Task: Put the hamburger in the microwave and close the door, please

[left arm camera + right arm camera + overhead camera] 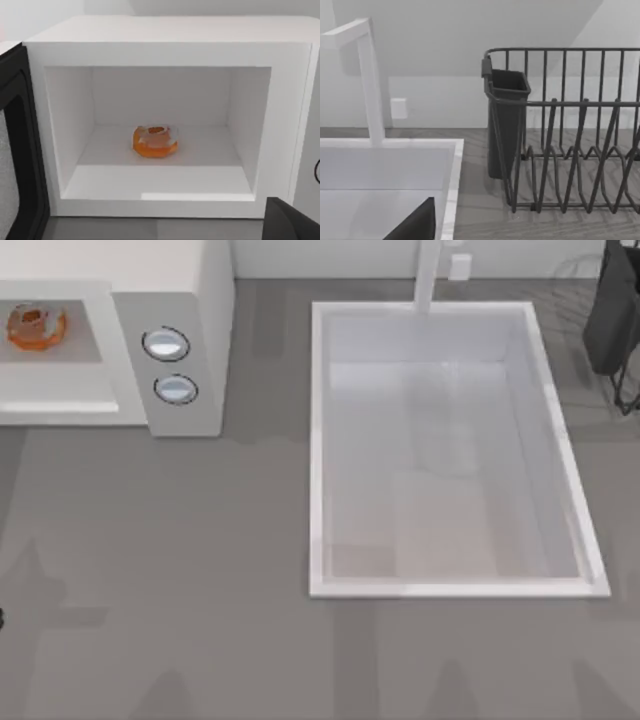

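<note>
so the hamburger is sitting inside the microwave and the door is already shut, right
Not quite. The hamburger does sit inside the microwave, on the cavity floor, but the door is not shut: the left wrist view shows it swung open at the side of the cavity, which stands fully exposed.

A plain grey countertop (180, 570) runs under a pale, bare back wall (470, 45). A large white rectangular sink basin (318, 440) is sunk into its right half, with a white square-edged tap (370, 80) rising at the far rim. At the far right stands a dark wire dish rack (570, 150) with a dark cutlery cup (505, 125) hung on its end. Soft, even light.
</note>
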Motion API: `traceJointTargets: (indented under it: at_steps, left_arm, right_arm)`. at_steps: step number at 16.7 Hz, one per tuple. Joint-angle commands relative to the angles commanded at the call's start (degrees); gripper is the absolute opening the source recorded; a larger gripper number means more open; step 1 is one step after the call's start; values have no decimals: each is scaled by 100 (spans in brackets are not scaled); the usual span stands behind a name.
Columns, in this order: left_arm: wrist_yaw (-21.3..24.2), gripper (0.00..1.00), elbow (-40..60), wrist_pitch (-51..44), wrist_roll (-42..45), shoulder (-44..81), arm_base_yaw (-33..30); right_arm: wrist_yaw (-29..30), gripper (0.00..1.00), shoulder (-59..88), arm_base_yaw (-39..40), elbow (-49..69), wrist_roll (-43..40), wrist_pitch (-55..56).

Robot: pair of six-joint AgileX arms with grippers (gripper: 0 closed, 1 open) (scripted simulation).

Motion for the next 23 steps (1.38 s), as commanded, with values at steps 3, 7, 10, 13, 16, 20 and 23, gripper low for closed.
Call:
traceJointTargets:
  at_steps: [3, 7, 10, 13, 16, 20, 23]
  left_arm:
    - [594, 0, -28, -185, -4, -207, 585]
    - [903, 0, -37, -276, -8, -321, 894]
    - [886, 0, 2, -262, -4, -309, 876]
    - [950, 0, 183, -347, 117, -124, 977]
    - [1151, 0, 873, -665, 568, 607, 1357]
    - [1485, 0, 2298, -1346, 1523, 2432, 2115]
    - [1718, 0, 3535, -1964, 2400, 4327, 2736]
  right_arm:
    - [0, 100, 0, 0, 0, 0, 0]
    - [0, 100, 0, 0, 0, 0, 0]
    - [0, 100, 0, 0, 0, 0, 0]
    - [0, 100, 0, 0, 0, 0, 0]
    - [0, 100, 0, 0, 0, 0, 0]
    - [0, 100, 0, 0, 0, 0, 0]
    - [0, 100, 0, 0, 0, 0, 0]
